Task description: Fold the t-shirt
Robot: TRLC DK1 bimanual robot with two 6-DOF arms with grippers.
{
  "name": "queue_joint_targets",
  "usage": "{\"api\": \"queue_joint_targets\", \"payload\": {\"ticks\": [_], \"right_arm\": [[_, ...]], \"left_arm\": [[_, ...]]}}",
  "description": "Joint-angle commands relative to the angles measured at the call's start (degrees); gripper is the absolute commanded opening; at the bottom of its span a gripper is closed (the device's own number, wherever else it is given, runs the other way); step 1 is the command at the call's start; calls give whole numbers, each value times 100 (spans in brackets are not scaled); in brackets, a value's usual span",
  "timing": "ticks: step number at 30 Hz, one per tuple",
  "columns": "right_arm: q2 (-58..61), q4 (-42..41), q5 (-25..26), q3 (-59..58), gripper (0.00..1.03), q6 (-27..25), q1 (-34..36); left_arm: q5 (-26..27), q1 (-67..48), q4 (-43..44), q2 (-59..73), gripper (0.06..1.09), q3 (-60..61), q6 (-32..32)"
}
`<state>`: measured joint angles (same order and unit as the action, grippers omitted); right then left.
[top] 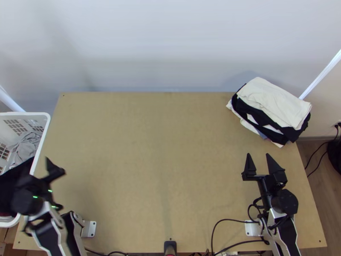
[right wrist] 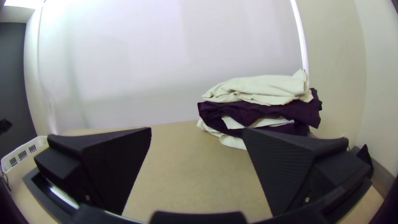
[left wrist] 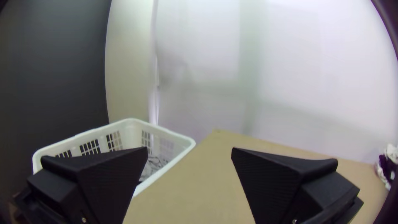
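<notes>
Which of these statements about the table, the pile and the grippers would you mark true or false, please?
1. The pile lies at the table's far right corner. True.
2. The pile's top cloth is black. False: the top cloth is whitish.
3. The basket holds grey cloth. True.
4. The basket stands at the table's right side. False: it stands at the left.
5. The left gripper has its jaws apart. True.
6. The right gripper's jaws are shut on the pile. False: the right gripper has its jaws apart, nearer the table's front than the pile.
</notes>
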<state>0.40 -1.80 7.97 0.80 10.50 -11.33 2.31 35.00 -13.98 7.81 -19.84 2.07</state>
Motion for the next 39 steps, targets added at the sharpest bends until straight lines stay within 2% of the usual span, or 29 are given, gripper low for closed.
{"api": "queue_joint_targets", "payload": {"ticks": [1, 8, 11, 12, 18, 24, 31, 35, 37, 39], "right_arm": [[-49, 75, 12, -53, 99, 75, -9], [-49, 75, 12, -53, 99, 84, -9], [-49, 84, 12, -53, 99, 75, -9], [-49, 75, 12, -53, 99, 75, -9], [-49, 75, 12, -53, 99, 75, -9], [-49, 75, 12, -53, 99, 75, -9], [-49, 84, 12, -53, 99, 75, -9], [-49, 84, 12, -53, 99, 75, -9], [-49, 84, 12, -53, 99, 75, -9], [-49, 75, 12, -53, 99, 75, -9]], "left_arm": [[16, 59, 35, 1082, 104, -1260, 470], [200, 973, -940, 4105, 104, -3870, 839], [1009, 1694, -1274, 5257, 104, -4687, 839], [1105, 1764, -1432, 5670, 104, -4951, 839], [1132, 2125, -2979, 8210, 104, -6770, 435], [1132, 2344, -3946, 10223, 104, -8027, 233], [1114, 2459, -3955, 11541, 103, -8265, 22], [1070, 2494, -3630, 11998, 103, -8221, -92], [1070, 2520, -3304, 12165, 97, -8141, -154], [1053, 2529, -3058, 12358, 97, -8115, -224]]}}
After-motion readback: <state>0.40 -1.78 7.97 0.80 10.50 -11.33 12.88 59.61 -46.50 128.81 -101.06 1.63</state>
